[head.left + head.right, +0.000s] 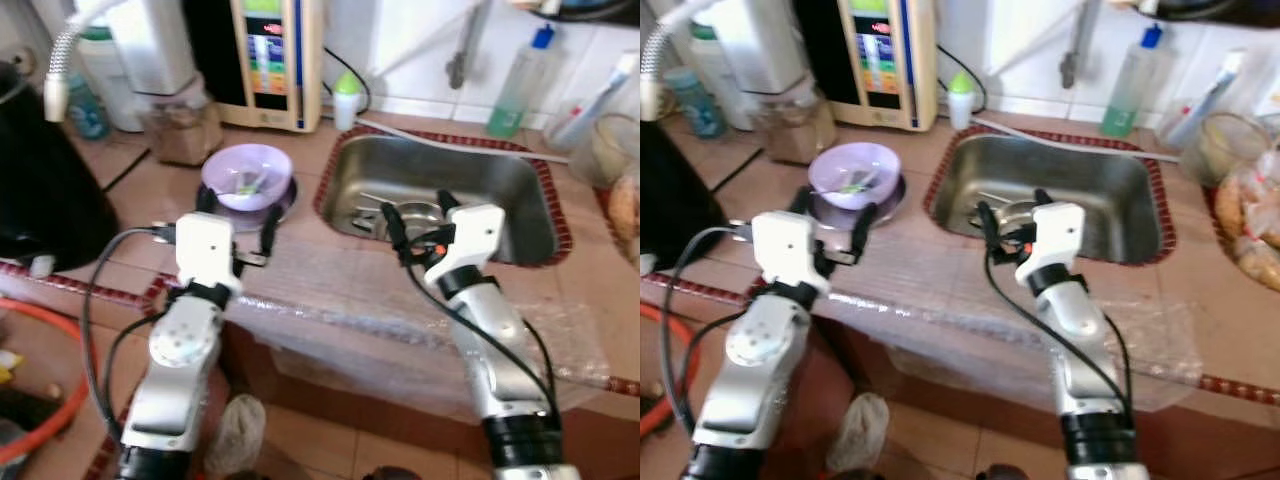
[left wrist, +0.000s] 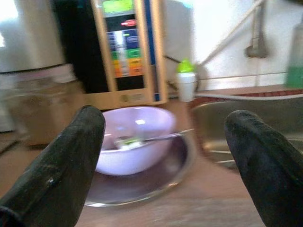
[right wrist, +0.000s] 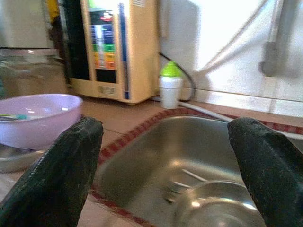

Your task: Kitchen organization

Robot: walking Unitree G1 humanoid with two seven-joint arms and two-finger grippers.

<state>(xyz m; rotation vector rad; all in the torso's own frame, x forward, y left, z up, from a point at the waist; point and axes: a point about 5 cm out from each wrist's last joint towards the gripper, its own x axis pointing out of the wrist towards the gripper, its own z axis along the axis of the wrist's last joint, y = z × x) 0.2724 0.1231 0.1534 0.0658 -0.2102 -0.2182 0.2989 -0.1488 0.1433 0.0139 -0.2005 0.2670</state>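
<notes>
Left gripper (image 1: 236,212) held spread, empty; purple bowl (image 1: 246,177) at 12 o'clock, beyond fingertips. Right gripper (image 1: 418,216) spread over sink (image 1: 520,180) edge.

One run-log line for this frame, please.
left gripper: open, before purple bowl | right gripper: open, at sink edge | nothing held
</notes>
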